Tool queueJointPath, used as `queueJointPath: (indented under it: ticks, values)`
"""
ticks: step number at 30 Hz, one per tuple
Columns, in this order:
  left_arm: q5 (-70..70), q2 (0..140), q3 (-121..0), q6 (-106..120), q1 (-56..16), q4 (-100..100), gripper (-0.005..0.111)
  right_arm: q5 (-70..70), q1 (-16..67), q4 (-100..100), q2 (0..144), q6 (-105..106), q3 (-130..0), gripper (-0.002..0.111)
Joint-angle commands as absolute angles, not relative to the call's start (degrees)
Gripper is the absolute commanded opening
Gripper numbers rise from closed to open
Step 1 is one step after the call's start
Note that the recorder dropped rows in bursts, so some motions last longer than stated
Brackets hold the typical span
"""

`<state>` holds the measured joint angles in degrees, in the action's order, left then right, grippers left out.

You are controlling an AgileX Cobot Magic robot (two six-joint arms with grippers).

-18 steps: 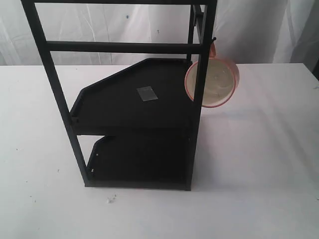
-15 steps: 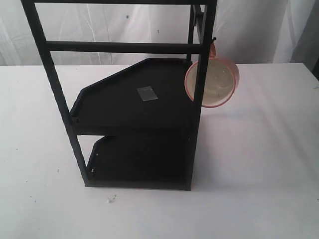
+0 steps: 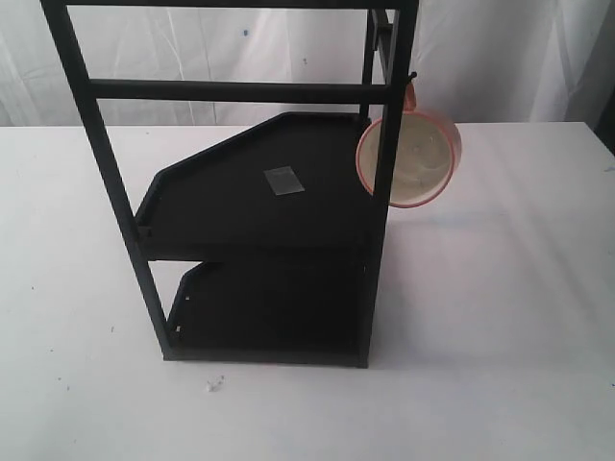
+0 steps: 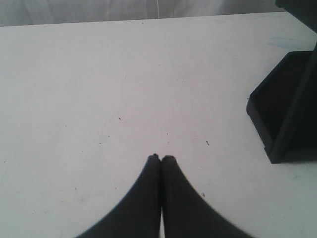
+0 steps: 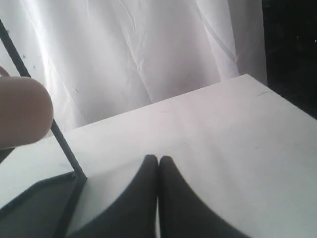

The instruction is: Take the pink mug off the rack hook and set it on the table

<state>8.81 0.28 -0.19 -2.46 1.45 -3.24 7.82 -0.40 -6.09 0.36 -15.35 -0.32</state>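
Note:
The pink mug (image 3: 413,158) hangs by its small handle from the rack hook (image 3: 411,77) on the upper right post of the black rack (image 3: 259,202), its cream inside facing the camera. A blurred pink edge of the mug (image 5: 22,111) shows in the right wrist view, beside a thin rack post. My right gripper (image 5: 158,158) is shut and empty above the white table (image 5: 223,134). My left gripper (image 4: 161,157) is shut and empty over the table (image 4: 99,89), apart from the rack's lower tray corner (image 4: 282,109). Neither arm shows in the exterior view.
The rack's upper tray carries a small grey tape square (image 3: 283,180). A tiny white scrap (image 3: 213,384) lies on the table in front of the rack. White curtains (image 5: 138,49) hang behind the table; its far corner edge (image 5: 257,79) drops into a dark area.

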Motion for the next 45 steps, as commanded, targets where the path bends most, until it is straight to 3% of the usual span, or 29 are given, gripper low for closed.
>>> queueJointPath:
  ticks: [1,12,19,29,36,39,45]
  values:
    - [8.6,0.0,0.0,-2.65,1.56,-3.12,0.0,4.87,-0.65,-6.85,0.0,-19.96,0.0,0.0]
    - [8.6,0.0,0.0,-2.65,1.56,-3.12,0.0,-3.47,-0.65,-8.88,0.0,-26.54,0.0,0.0]
    - [8.6,0.0,0.0,-2.65,1.56,-3.12,0.0,2.95,0.7,-9.07,0.0,-25.16,-3.96,0.0]
    - [8.6,0.0,0.0,-2.65,1.56,-3.12,0.0,17.37,7.45,-11.24,0.0,-0.39,-18.54,0.0]
    - [8.6,0.0,0.0,-2.65,1.56,-3.12,0.0,27.0,8.64,-26.55,1.96,27.66,-22.89,0.0]
    - [8.6,0.0,0.0,-2.65,1.56,-3.12,0.0,28.65,8.64,-34.38,4.16,37.71,-23.39,0.006]
    - [8.6,0.0,0.0,-2.65,1.56,-3.12,0.0,27.49,8.64,-37.83,7.96,41.79,-23.39,0.034]
